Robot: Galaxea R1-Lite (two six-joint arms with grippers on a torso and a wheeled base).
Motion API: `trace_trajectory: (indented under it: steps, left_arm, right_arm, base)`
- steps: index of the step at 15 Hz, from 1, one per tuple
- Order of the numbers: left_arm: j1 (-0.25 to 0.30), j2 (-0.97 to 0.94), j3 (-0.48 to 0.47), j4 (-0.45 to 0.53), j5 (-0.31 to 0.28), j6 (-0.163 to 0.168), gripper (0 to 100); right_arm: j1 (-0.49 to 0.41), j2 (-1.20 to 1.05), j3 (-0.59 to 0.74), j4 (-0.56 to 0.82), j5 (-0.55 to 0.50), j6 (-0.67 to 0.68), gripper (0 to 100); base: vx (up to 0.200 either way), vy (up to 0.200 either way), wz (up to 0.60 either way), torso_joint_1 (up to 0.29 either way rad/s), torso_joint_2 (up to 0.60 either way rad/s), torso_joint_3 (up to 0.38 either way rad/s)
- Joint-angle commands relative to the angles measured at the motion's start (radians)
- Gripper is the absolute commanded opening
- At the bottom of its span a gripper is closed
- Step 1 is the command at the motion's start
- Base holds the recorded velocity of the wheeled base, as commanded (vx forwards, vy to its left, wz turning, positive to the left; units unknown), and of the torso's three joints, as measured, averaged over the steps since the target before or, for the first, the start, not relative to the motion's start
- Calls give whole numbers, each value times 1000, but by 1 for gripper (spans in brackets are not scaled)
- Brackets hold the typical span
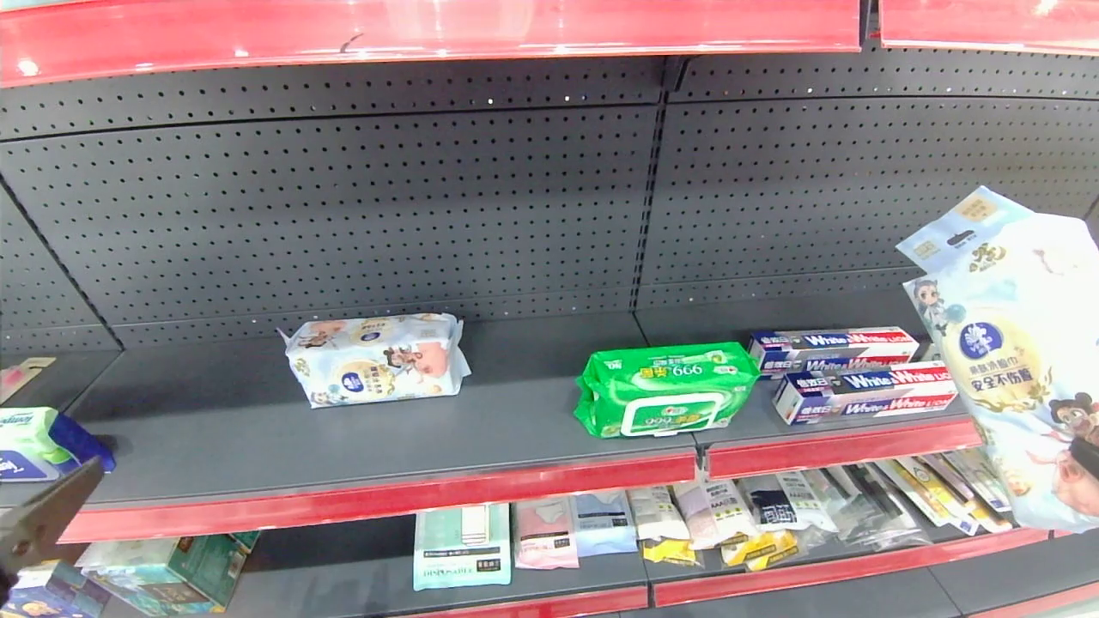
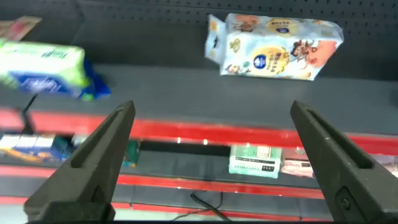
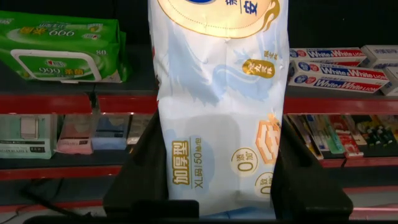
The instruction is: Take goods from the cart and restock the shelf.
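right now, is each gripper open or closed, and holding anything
Left gripper: open, holding nothing.
Right gripper: closed on the pack of wipes.

You've got the left gripper (image 2: 212, 107) showing as two matte dk-grey fingers (image 2: 99, 155): wedge-shaped w/ flat faces, broad at the btm corners of the frame, tapering to blunt tips approx mid-height. A small round recess sits on the one at lower right. In the head view, lower-left corner, one finger is an angular grey-brown slab w/ straight edges. Your right gripper (image 3: 217, 124) is black: blocky, smooth-sided fingers (image 3: 134, 174) across the btm of the frame.
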Motion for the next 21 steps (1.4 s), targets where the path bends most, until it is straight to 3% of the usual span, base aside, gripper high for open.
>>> trace_trajectory:
  steps: [1,2,3,5,7,9,10,11,13,17,19,20,21]
  left_arm:
    - [73,442,-54,-266,-195,133,100]
    - [113,520,-67,-298,-280,216,100]
    - [146,580,-92,-310,-353,268,100]
    - [183,695,-202,-307,-500,324,100]
    - [203,779,-258,-312,-573,354,100]
    - [277,908,-350,-307,-661,510,100]
    - [290,936,-368,-305,-684,538,100]
    - [315,985,-399,-305,-736,588,100]
    - [320,1052,-483,-249,-833,625,100]
    - [326,1206,-621,-170,-932,769,100]
    - [323,1250,-666,-121,-948,811,100]
    - [329,1324,-733,-115,-954,874,100]
    - [330,1359,-773,-111,-974,889,100]
  right_arm:
    - [1,-1,14,1,2,-1,0]
    - [1,-3,17,1,2,-1,0]
    - [1,-3,19,1,1,-1,0]
    - [-2,-3,17,1,-6,-1,0]
    - [-2,-1,14,1,-30,-4,0]
    - [-2,6,14,1,-42,-7,0]
    - [-2,6,16,1,-42,-8,0]
    - [-2,8,19,1,-42,-22,0]
    - [-2,11,19,1,-72,-28,0]
    - [-2,14,20,1,-90,-44,0]
    - [-2,14,24,2,-111,-48,0]
    - [-2,12,31,2,-114,-50,0]
    - [-2,11,34,2,-114,-50,0]
  base:
    - [0,0,0,0,0,0]
    - [0,0,0,0,0,0]
    - [0,0,0,0,0,0]
    - [0,0,0,0,0,0]
    - [0,0,0,0,0,0]
    - [0,0,0,0,0,0]
    - [0,0,0,0,0,0]
    - [0,0,0,0,0,0]
    - [0,0,0,0,0,0]
    - [0,0,0,0,0,0]
    - [0,0,0,0,0,0]
    - [0,0,0,0,0,0]
    - [0,0,0,0,0,0]
